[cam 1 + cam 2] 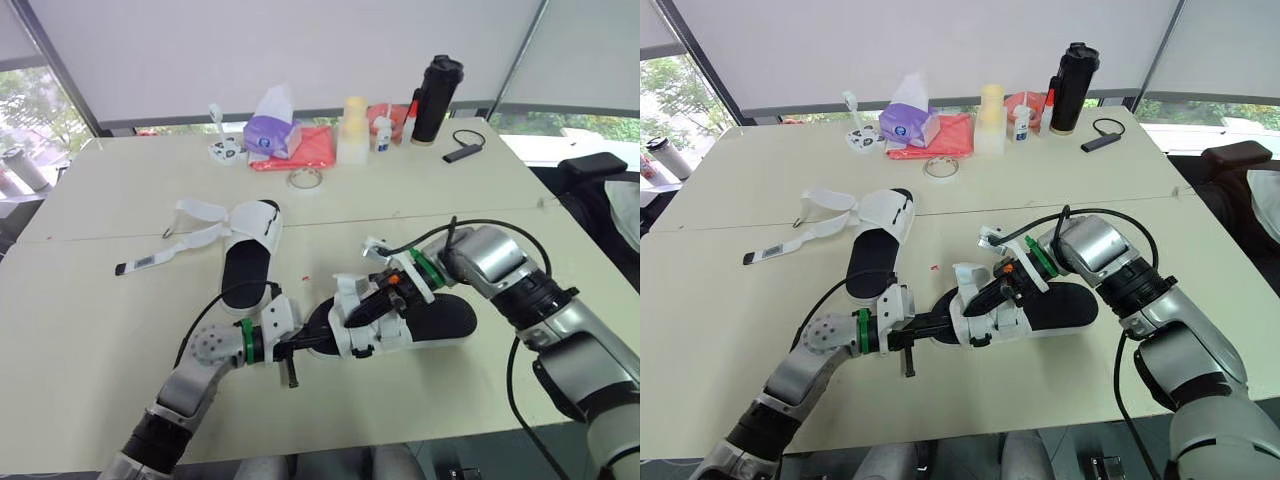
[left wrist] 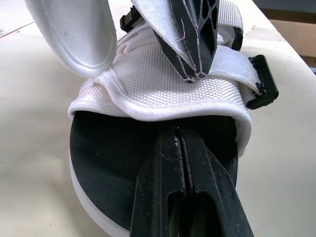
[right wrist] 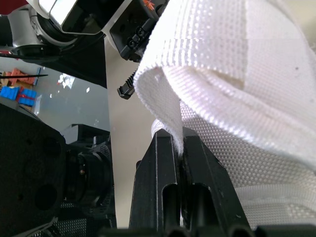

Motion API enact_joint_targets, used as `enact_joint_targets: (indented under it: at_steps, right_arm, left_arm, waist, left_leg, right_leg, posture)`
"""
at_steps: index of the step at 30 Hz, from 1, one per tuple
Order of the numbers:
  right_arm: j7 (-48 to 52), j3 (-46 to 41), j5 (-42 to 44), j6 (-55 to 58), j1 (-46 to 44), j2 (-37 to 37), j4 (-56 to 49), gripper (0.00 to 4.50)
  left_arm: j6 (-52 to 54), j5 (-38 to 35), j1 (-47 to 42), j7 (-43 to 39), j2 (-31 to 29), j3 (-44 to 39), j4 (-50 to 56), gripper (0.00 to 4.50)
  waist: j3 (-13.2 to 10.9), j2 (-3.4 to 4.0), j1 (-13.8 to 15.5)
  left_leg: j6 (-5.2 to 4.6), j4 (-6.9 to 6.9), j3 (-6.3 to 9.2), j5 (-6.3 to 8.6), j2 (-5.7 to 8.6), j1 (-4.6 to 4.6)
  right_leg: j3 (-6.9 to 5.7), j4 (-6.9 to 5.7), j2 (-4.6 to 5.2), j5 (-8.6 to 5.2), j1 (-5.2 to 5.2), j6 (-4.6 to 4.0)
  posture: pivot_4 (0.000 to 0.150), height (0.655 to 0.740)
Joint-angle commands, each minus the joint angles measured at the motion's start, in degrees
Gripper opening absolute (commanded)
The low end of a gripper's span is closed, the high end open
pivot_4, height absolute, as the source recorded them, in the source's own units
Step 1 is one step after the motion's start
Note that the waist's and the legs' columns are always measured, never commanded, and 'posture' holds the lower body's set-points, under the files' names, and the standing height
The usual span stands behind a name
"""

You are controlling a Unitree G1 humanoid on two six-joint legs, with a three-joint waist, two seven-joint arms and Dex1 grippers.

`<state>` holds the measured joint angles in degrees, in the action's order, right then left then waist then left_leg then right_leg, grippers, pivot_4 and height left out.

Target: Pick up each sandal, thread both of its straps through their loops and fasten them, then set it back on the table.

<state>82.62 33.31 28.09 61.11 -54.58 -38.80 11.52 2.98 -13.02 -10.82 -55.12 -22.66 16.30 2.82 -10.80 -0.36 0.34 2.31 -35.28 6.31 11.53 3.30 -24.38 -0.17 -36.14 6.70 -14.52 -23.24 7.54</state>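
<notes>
Sandal work sits at the front of the table (image 1: 100,330), where the near sandal (image 1: 440,320) lies on its sole with its toe toward the robot's left, touched by both arms. The left end effector (image 1: 308,346) comes in low at the toe. In its wrist view its two black fingers (image 2: 163,173) are pressed together over the black footbed, their tips meeting the rim of the white woven upper; whether any fabric is nipped between them I cannot tell. The right end effector (image 1: 358,312) reaches over the middle of the same sandal and is clenched on a white strap (image 3: 237,74), the webbing folded and pinched between its fingers. From the left wrist camera, those fingertips press down on the strap beside a black buckle (image 2: 261,89). Farther back and toward the left, the far sandal (image 1: 250,262) rests flat on the table, well apart from both arms. Its straps are unfastened: one (image 1: 195,210) is splayed open and a long one (image 1: 150,260) trails out to the left. Along the far edge stand a tape roll (image 1: 305,178), a purple tissue pack (image 1: 270,135) on a red cloth (image 1: 318,150), a pale bottle (image 1: 353,130), a small glue bottle (image 1: 383,133) and a black flask (image 1: 436,100).
</notes>
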Motion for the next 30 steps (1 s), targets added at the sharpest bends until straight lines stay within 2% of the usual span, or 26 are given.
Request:
enact_joint_targets:
  at_steps: [1, 13, 19, 21, 23, 29, 30]
  right_arm:
    - [0.71, 0.4, -1.52, -0.06, -0.34, -0.35, -1.71, 0.02]
    - [-0.54, -2.03, 2.07, 4.72, 4.89, -4.2, -18.49, 0.02]
    - [-2.58, -3.52, 2.76, 5.56, 7.38, -4.51, -21.57, 0.02]
    - [-2.93, -3.95, 3.07, 5.64, 7.67, -4.63, -21.87, 0.59]
    - [-3.25, -4.31, 3.42, 5.89, 7.78, -4.72, -22.18, 1.39]
    - [-4.43, -4.59, 3.39, 5.94, 7.29, -5.65, -22.7, 4.43]
    - [-4.59, -4.59, 3.28, 6.12, 7.12, -6.27, -22.94, 4.43]
  left_arm:
    - [0.29, 0.47, 0.95, 0.15, -0.28, 0.24, 0.38, 0.0]
    - [-0.07, 0.48, 0.25, -0.04, -0.02, 0.39, -0.51, 0.0]
    - [-0.29, 0.51, -0.34, -0.23, 0.21, 0.44, -1.24, 0.0]
    - [-0.32, 0.51, -0.46, -0.3, 0.24, 0.45, -1.4, 0.0]
    - [-0.35, 0.53, -0.55, -0.35, 0.25, 0.47, -1.5, 0.0]
    - [-0.49, 0.5, -0.94, -0.47, 0.42, 0.48, -1.96, 0.0]
    - [-0.51, 0.52, -1.02, -0.49, 0.45, 0.49, -2.02, 0.0]
  waist:
    - [0.0, 0.0, 0.0]
    - [0.0, 0.0, 0.29]
    - [0.0, 0.0, 0.28]
    - [0.0, 0.0, 0.28]
    - [0.0, 0.0, 0.27]
    - [0.0, -0.01, 0.26]
    - [0.01, -0.01, 0.27]
  left_leg:
    - [0.0, 0.0, 0.0, 0.0, 0.0, 0.0]
    - [0.01, 0.01, 0.01, 0.0, 0.0, -0.01]
    - [0.01, 0.01, 0.01, 0.0, 0.0, -0.01]
    - [0.0, 0.01, 0.01, 0.0, 0.0, -0.01]
    - [0.0, 0.01, 0.01, 0.0, 0.0, -0.01]
    - [0.0, -0.03, 0.01, 0.0, -0.01, 0.01]
    - [0.01, -0.04, 0.01, 0.0, -0.01, 0.01]
  right_leg:
    - [0.0, 0.0, 0.0, 0.0, 0.0, 0.0]
    - [0.0, 0.0, 0.0, 0.0, -0.01, 0.0]
    - [0.0, 0.0, 0.0, 0.0, 0.0, 0.0]
    - [0.0, 0.0, 0.0, 0.0, 0.0, 0.0]
    - [0.0, 0.0, 0.0, 0.0, 0.0, 0.0]
    - [0.0, -0.01, 0.0, 0.0, 0.02, -0.02]
    - [0.0, -0.01, 0.0, 0.01, 0.03, -0.03]
  posture:
    - [0.15, 0.74]
    - [0.15, 0.74]
    - [0.15, 0.74]
    - [0.15, 0.74]
    - [0.15, 0.74]
    - [0.15, 0.74]
    - [0.15, 0.74]
